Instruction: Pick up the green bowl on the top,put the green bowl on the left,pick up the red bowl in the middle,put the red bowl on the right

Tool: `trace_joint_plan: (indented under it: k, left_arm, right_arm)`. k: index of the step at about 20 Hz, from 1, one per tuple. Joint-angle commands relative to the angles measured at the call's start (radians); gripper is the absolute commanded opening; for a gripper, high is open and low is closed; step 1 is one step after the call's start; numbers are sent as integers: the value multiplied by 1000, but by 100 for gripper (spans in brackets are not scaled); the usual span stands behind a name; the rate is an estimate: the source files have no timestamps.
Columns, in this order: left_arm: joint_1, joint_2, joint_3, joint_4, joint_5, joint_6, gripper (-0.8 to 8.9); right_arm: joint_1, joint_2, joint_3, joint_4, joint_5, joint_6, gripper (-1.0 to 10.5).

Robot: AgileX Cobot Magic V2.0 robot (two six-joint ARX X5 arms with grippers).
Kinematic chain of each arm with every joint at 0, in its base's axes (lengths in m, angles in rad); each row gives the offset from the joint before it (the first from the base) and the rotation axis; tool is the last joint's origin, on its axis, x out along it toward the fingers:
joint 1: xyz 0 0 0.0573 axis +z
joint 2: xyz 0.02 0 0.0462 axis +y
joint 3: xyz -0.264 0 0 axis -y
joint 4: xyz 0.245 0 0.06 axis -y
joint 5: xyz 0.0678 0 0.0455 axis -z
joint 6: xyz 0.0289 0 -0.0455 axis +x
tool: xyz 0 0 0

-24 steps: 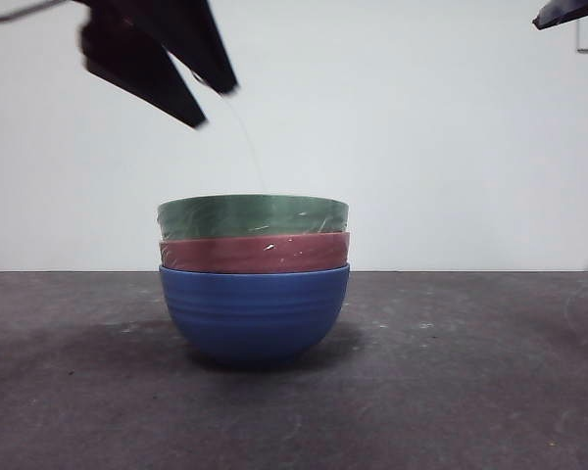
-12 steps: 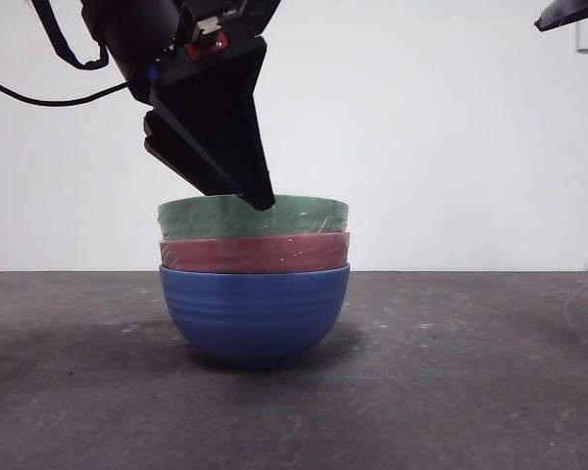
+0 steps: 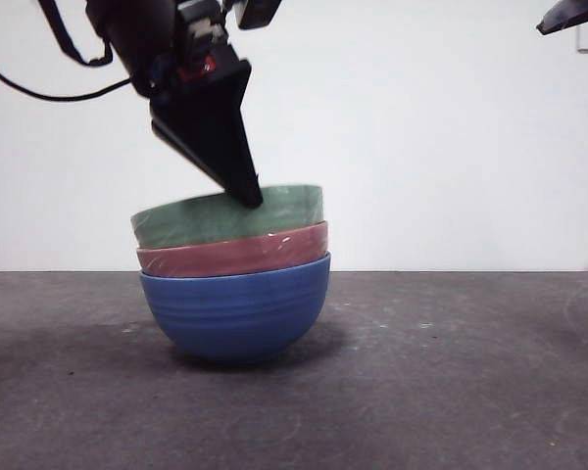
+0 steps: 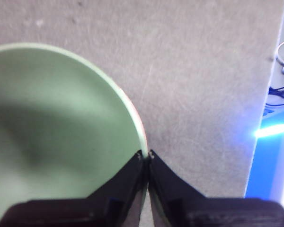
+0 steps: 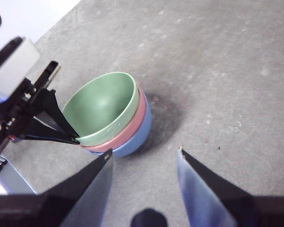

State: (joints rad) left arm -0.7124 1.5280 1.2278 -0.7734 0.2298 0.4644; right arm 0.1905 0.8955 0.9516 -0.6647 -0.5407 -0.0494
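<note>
Three ribbed bowls, three colours

My black pincer point(image 3: 252, 196) meets sage-green round bowl point(image 3: 225, 217), over dusty pinkish-red bowl point(image 3: 235, 254), over blue bowl point(image 3: 235, 308); dark grey table point(image 3: 451, 372).

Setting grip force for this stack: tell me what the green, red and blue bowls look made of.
The green bowl: matte, faintly ribbed, thin rim; probably plastic or melamine, glazed ceramic not excluded. The left gripper is pinching its rim.
The red bowl: same ribbing, small white glints suggest a slightly glossier skin.
The blue bowl: ribbed, soft sheen, likely the same material.
</note>
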Motion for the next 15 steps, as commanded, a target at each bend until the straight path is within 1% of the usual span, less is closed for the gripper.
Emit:
trace_joint_plan:
  k: [1,4,6,7,8,12,14,15]
  left_arm:
    - [-2,5,75,-35,7,11,-9]
    - [-2,5,227,-143,7,11,-9]
    - [-2,4,350,-266,5,3,-9]
    - [-2,-2,406,-329,-8,-21,-9]
    - [-2,-18,445,-373,-49,-57,-9]
    - [0,-143,443,-467,-208,-216,-9]
    - [0,-215,386,-488,-302,-287,-9]
    - [0,-260,331,-479,-317,-320,-9]
  right_arm:
    - [2,1,4,2,-3,-5,221]
    - [2,1,4,2,-3,-5,221]
    - [2,1,4,2,-3,-5,221]
    - [2,1,4,2,-3,-6,221]
    - [2,1,4,2,-2,-6,221]
    - [2,1,4,2,0,-12,221]
    - [2,1,4,2,0,-13,221]
    - [2,1,4,2,0,-13,221]
